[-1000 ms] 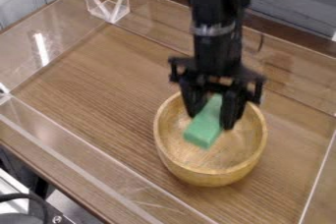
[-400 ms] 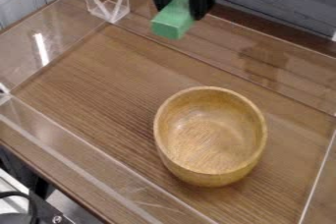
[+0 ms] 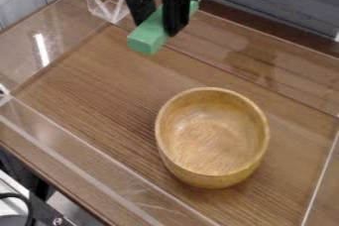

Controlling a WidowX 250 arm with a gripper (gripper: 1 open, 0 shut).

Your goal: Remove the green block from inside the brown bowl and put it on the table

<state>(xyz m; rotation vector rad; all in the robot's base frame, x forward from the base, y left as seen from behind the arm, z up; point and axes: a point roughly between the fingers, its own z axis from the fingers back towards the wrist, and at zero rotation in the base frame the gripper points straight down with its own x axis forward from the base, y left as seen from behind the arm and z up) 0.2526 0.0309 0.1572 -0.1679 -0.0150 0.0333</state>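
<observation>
Since the earlier frame, the block and fingers have shifted toward the left of the view, and the block now looks lower in the picture. Nearest us, a dark cable loops at the lower left corner. Next, the brown bowl (image 3: 212,176) sits upright, nothing inside; we judge it was left where it stood because only the block needs moving. Beyond it, bare tabletop (image 3: 99,106), wood grain, glossy.

Farther back, the green block (image 3: 157,34) is up by the fingers (image 3: 161,14), well apart from the bowl. Fingers closed on the block, gripping its upper part, lower end sticking out; we guess that leaves the free end to meet the wood first. Carried clear of the rim, probably so it lands outside. Height above the tabletop: can't tell. Next we'd lower, then release; letting go too high could tip it. Behind, a clear plastic wall piece (image 3: 106,2) stands at the far side.
</observation>
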